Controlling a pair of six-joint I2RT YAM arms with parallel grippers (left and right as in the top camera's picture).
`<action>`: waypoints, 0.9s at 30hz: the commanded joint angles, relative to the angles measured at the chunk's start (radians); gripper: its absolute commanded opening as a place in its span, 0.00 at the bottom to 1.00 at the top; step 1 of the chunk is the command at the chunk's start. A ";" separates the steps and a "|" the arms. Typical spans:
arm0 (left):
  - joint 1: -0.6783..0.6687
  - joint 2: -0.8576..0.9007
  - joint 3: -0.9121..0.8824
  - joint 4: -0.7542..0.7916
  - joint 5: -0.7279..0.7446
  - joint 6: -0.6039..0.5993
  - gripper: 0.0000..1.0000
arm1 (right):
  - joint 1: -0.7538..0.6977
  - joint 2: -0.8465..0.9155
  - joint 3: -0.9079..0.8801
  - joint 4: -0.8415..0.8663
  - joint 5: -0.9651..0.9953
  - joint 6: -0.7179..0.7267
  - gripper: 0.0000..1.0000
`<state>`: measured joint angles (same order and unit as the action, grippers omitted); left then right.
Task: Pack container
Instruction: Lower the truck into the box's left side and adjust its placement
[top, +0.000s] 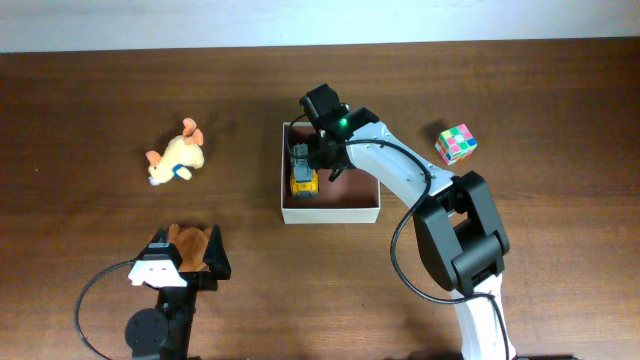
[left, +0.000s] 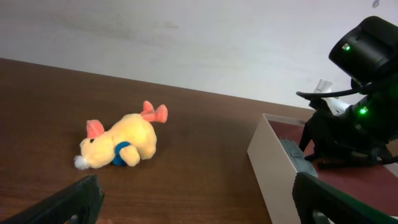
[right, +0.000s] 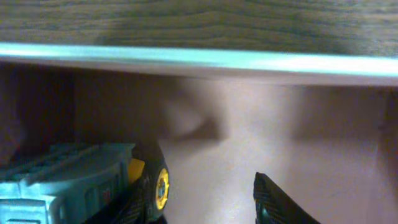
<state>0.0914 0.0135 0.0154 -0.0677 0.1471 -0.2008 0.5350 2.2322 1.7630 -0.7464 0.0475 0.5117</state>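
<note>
The container (top: 330, 213), a square cream-walled box with a reddish-brown inside, stands mid-table. A yellow and grey toy truck (top: 303, 172) lies inside along its left wall. My right gripper (top: 328, 163) is down inside the container beside the truck. In the right wrist view its fingers (right: 208, 202) are apart with bare floor between them, and the truck (right: 68, 180) sits just left of the left finger. My left gripper (top: 188, 252) is open near the front left. The left wrist view shows its fingers (left: 199, 205) wide apart over bare table, and the container's wall (left: 273, 168).
A yellow plush dog (top: 178, 158) lies left of the container and also shows in the left wrist view (left: 118, 146). A multicoloured cube (top: 456, 144) sits at the right. A brown furry thing (top: 187, 238) shows between the left fingers from overhead only.
</note>
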 joint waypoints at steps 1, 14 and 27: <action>0.000 -0.008 -0.006 0.000 0.014 0.016 0.99 | -0.005 0.002 -0.008 0.020 -0.056 -0.042 0.48; 0.000 -0.008 -0.006 0.000 0.014 0.016 0.99 | -0.054 0.001 0.027 -0.160 -0.068 -0.055 0.50; 0.000 -0.008 -0.006 0.000 0.014 0.016 0.99 | -0.030 -0.005 0.128 -0.372 -0.183 -0.135 0.53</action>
<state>0.0914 0.0139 0.0154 -0.0673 0.1471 -0.2008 0.4770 2.2322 1.8618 -1.1210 -0.0784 0.4114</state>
